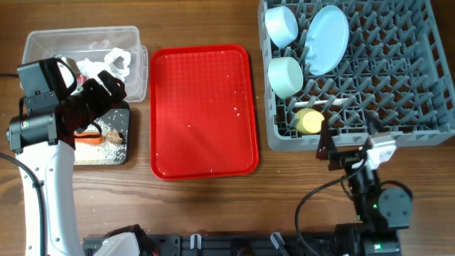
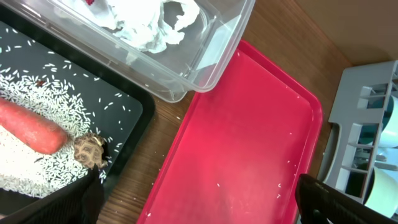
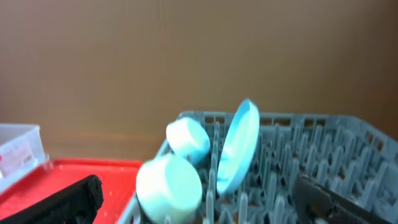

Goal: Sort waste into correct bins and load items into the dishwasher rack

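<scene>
Waste, sorted lot. Location: left side of the table, split between two bins.
- Clear tub [image 2: 230, 37]: crumpled white tissue [image 2: 155, 25], ragged and folded on itself; a sliver of red at the top edge of the left wrist view, likely the snack wrapper [image 2: 91, 2], too little showing to be sure.
- Black tray [image 2: 134, 109]: orange carrot [image 2: 31, 130], smooth and blunt-ended; brown food scrap [image 2: 89, 151], lumpy, touching the carrot's tip; rice grains [image 2: 25, 165], scattered thin at the edges and banked thick under the carrot.
- Red serving tray [image 1: 202, 114]: a few stray grains lie on it, outside either bin.

Dishwasher rack [image 1: 419, 135], right side: two bowls [image 1: 281, 27] [image 1: 286, 76] tipped on their sides, plate [image 1: 327, 39] leaning between pegs, yellow cup [image 1: 309, 121] near the front wall. The spoon cannot be picked out with certainty.

Claws:
- Left gripper [image 1: 106, 89]: over the near corners of both bins, fingers spread wide, holding nothing.
- Right gripper [image 1: 348, 153]: in front of the rack, fingers spread wide, holding nothing.

Hazards, as judged:
- Stray grains are too small to pinch and may be left unsorted.
- The left arm hangs high over the bins; a careless descent could nudge the tub or scatter the rice.
- The plate leans loosely; a knock to the rack could topple it.
</scene>
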### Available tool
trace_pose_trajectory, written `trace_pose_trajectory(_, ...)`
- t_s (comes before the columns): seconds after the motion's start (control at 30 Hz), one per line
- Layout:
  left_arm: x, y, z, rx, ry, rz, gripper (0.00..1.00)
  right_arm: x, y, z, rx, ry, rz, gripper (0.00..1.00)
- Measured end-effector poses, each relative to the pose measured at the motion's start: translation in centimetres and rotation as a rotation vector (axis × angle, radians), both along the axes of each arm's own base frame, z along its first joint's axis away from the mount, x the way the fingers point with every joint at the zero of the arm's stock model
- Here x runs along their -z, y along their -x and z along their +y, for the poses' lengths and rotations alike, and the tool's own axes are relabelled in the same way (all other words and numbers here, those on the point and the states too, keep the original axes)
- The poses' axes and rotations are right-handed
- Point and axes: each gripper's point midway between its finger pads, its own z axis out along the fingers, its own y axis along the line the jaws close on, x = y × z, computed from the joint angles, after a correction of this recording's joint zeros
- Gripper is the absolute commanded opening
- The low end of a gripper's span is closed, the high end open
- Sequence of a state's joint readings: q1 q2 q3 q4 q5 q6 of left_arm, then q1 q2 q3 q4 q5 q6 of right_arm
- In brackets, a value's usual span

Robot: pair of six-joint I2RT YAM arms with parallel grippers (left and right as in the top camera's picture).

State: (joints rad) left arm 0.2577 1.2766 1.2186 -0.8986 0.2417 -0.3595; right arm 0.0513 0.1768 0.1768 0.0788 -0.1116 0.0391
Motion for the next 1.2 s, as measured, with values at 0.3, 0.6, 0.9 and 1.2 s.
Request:
trace_pose_trajectory(0.3,0.0,0.0,0.0,0.000,0.000,0.000,1.00,3.3,0.2,-0.6,0.035,-0.007,-0.045,1.00)
trace_pose_trajectory(0.6,0.0,0.0,0.0,0.000,0.000,0.000,1.00,6.6,0.1,-1.2,0.071,0.000,0.086,1.00)
trace_pose_trajectory(0.9,0.0,0.0,0.0,0.000,0.000,0.000,1.00,6.5,0.1,-1.2,0.072,0.000,0.085,1.00)
trace_pose_trajectory(1.2,0.0,0.0,0.0,0.000,0.000,0.000,1.00,6.5,0.1,-1.2,0.072,0.000,0.085,1.00)
